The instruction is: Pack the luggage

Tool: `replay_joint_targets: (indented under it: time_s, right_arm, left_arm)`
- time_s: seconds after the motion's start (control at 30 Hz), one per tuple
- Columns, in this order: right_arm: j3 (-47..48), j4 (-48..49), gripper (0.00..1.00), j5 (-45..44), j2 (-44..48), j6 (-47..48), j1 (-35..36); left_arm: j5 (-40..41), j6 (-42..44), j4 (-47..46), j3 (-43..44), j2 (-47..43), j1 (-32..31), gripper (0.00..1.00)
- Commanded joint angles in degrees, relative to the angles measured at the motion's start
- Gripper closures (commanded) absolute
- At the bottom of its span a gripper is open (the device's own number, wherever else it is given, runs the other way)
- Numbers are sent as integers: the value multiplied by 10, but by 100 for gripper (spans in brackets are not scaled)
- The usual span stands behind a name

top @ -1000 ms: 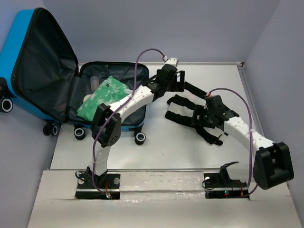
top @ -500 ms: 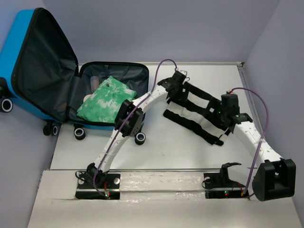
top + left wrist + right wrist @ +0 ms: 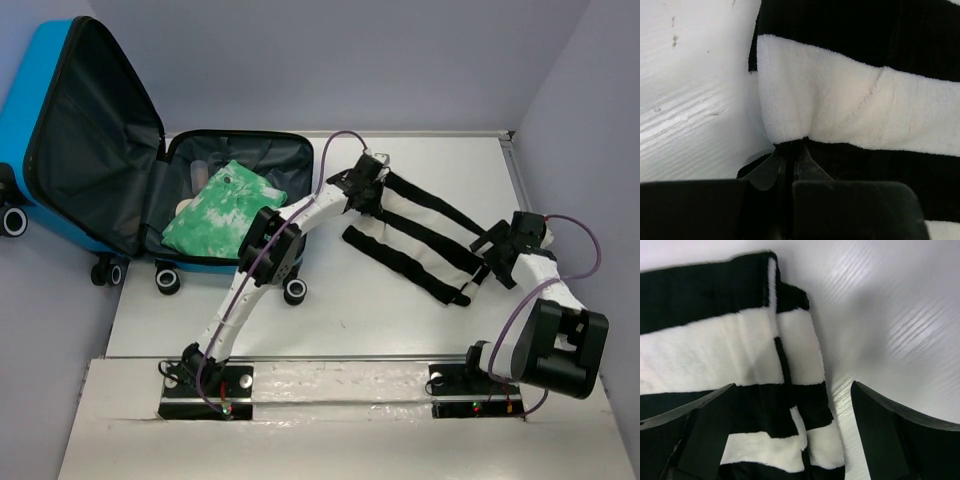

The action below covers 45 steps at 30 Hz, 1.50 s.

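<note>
In the top view, the luggage (image 3: 40,120) is seen open at the far left corner of the white table (image 3: 340,310). Its lid is stood up against the lilac wall (image 3: 400,60) and is cut off by the frame's left edge. A green-and-white garment (image 3: 222,210) lies in the base, and what is under it is mostly hidden. The left gripper (image 3: 368,190) is set at one end of a black-and-white striped cloth (image 3: 420,235) and the right gripper (image 3: 497,250) at the other. In the left wrist view, the jaws are seen pinched together on a fold of the striped cloth, their tips buried in the pile. In the right wrist view, the jaws are spread wide over the cloth's edge with nothing gripped, and the tabletop is shown glossy and streaked.
</note>
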<state>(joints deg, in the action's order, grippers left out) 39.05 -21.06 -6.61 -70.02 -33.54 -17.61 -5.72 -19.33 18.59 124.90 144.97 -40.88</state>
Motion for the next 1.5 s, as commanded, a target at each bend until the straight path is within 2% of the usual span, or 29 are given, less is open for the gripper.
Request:
replay_joint_targets:
  time_s: [0.0,0.17,0.23,0.37,0.4,0.43,0.47,0.5,0.53,0.57,0.6,0.8,0.97,1.03,1.13,1.17,1.27,1.33,1.4,1.47]
  right_arm:
    - [-8,52,0,58,-52,-8,-9]
    - [-19,117,0,216,-132,-16,-9]
    - [-31,165,4,297,-165,-28,-9]
    - [-35,224,19,353,-211,-51,25]
    - [-33,247,32,378,-230,-57,30]
    - [-30,254,39,390,-240,-62,35]
    - [-28,266,61,402,-249,-66,35]
    - [-27,277,72,414,-254,-71,35]
    - [-28,303,88,431,-254,-81,35]
    - [-30,316,89,433,-249,-86,35]
    - [-30,326,93,433,-239,-89,35]
    - [8,300,93,426,-101,-78,65]
    - [122,219,93,381,-57,-60,144]
    - [186,216,93,375,-78,-73,191]
    - [305,212,93,364,-148,-90,257]
    - [340,196,93,361,-170,-93,276]
    - [488,178,93,353,-238,-101,346]
    - [598,169,93,356,-347,-113,389]
    - [667,159,93,361,-408,-125,416]
    - [776,141,93,362,-471,-131,451]
  left_arm:
    - [-35,-20,-43,-88,-54,12,94]
    - [-44,-27,-85,-169,-101,13,94]
    - [-48,-30,-98,-189,-114,14,94]
    - [-57,-35,-117,-212,-123,13,94]
    - [-61,-38,-123,-218,-124,14,94]
    - [-62,-39,-125,-220,-125,13,94]
    - [-65,-40,-130,-224,-127,13,94]
    - [-68,-40,-133,-227,-128,13,94]
    - [-72,-42,-140,-234,-132,13,94]
    - [-74,-44,-140,-240,-137,13,94]
    - [-75,-45,-151,-245,-144,13,94]
    - [-100,-66,-181,-256,-245,15,94]
    - [-129,-76,-180,-241,-328,39,94]
    - [-137,-83,-173,-248,-375,59,94]
    - [-142,-93,-146,-263,-427,125,94]
    - [-147,-96,-135,-272,-441,169,94]
    - [-144,-98,-119,-324,-501,245,94]
    - [-145,-95,-110,-367,-541,321,94]
    - [-138,-89,-98,-395,-571,391,94]
    - [-116,-84,-94,-440,-588,438,94]
